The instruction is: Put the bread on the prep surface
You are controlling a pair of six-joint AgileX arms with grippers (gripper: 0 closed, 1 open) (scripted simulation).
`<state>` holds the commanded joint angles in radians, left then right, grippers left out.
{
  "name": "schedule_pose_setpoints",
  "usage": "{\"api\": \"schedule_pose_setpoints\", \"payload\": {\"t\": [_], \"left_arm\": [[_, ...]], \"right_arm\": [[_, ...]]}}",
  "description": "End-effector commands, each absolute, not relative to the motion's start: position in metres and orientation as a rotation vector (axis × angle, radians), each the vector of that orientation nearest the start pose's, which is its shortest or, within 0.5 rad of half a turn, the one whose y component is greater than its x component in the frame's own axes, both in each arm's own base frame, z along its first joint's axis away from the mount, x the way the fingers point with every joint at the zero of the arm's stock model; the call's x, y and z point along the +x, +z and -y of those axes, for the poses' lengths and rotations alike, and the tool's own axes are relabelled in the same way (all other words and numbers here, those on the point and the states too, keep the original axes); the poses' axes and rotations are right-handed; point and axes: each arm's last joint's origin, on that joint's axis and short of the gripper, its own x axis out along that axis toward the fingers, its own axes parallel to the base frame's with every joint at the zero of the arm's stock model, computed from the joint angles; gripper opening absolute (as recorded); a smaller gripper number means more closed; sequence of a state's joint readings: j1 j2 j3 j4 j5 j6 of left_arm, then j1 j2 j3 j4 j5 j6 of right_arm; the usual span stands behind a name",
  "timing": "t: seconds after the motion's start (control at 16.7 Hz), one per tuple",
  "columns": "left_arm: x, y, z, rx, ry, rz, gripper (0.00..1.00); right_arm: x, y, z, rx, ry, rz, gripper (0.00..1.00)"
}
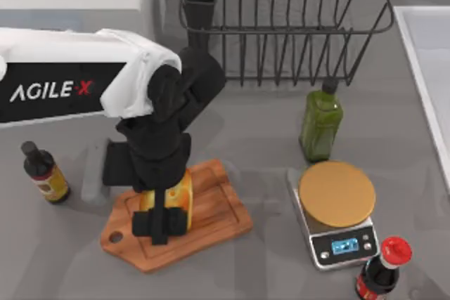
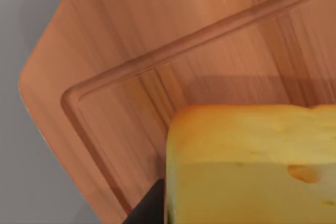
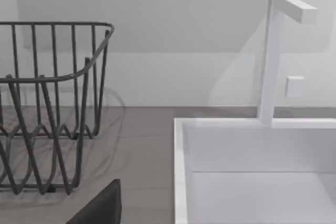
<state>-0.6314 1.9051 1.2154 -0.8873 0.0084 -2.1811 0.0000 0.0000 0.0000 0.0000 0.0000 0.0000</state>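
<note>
The bread (image 1: 181, 193), a golden-yellow chunk with an orange crust, is over the middle of the prep surface (image 1: 219, 210), a reddish-brown wooden cutting board at the table's front left. My left gripper (image 1: 163, 226) reaches down from above and is shut on the bread. In the left wrist view the bread (image 2: 252, 166) looms close above the board's grooved corner (image 2: 157, 51), and one dark finger (image 2: 149, 208) lies against its side. I cannot tell whether the bread touches the board. A dark part of my right gripper (image 3: 100, 208) shows in the right wrist view.
A wire dish rack (image 1: 281, 26) stands at the back. A green bottle (image 1: 321, 124) and a grey scale (image 1: 341, 244) with a round tan disc (image 1: 336, 193) sit right of the board. A red-capped bottle (image 1: 383, 268) is front right, a small brown bottle (image 1: 43, 172) far left, a white sink (image 1: 429, 68) at the right.
</note>
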Motion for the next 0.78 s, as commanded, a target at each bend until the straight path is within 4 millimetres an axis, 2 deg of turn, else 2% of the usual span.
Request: {"api": "schedule_pose_setpoints", "payload": {"t": [0.42,0.78], "left_arm": [[0.2748,0.1404,0.1984,-1.195,1.203,-1.225,0.98],[0.2748,0.1404,0.1984,-1.195,1.203,-1.225,1.0]], "right_arm": [[0.1057,0.16,0.0012,0.0,0.0,0.0,1.0],[0.1057,0.16,0.0012,0.0,0.0,0.0,1.0]]}}
